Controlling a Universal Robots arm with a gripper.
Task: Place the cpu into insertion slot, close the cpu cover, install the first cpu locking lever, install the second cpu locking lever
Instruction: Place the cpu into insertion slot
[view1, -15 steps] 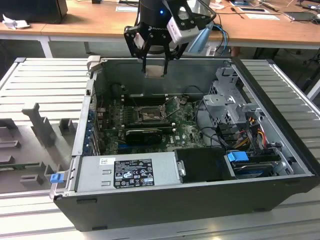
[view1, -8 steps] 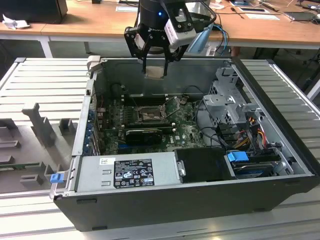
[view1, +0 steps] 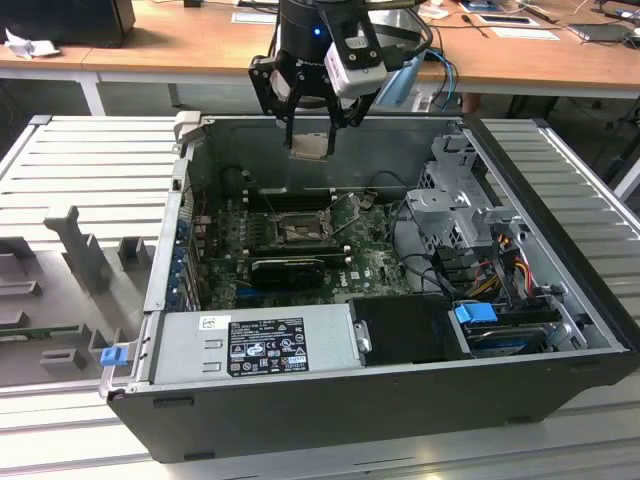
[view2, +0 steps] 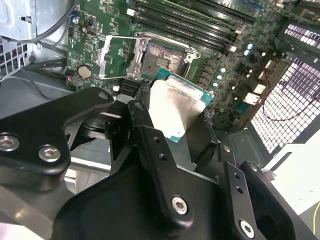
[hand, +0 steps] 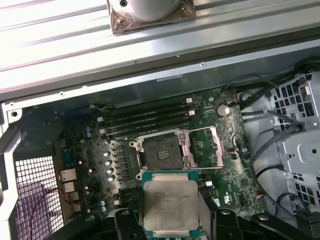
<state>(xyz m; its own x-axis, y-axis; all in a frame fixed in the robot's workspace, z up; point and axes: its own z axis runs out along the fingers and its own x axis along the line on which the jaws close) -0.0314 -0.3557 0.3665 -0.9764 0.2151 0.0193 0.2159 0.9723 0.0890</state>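
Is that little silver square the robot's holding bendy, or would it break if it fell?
Probably stiff: the cpu looks flat though the gripper pinches it by its edges. Its smooth metal top looks slippery, so it might slide. It seems thin, so a fall onto the green board could hurt it.

A ribbed grey metal tabletop (view1: 90, 165) spans the exterior view, its long slats running side to side. In the first wrist view the slats (hand: 225, 20) catch bright, even light. On the exterior view's left, grey blocks (view1: 85, 255) stand on the tabletop, with a blue clip (view1: 112, 354) near them. Behind it stands a wooden desk (view1: 150, 45) on a white leg (view1: 92, 95), carrying papers (view1: 525, 32), a crumpled sheet (view1: 25, 43) and a dark box (view1: 70, 18). The floor (view1: 45, 95) under the desk lies in shadow.
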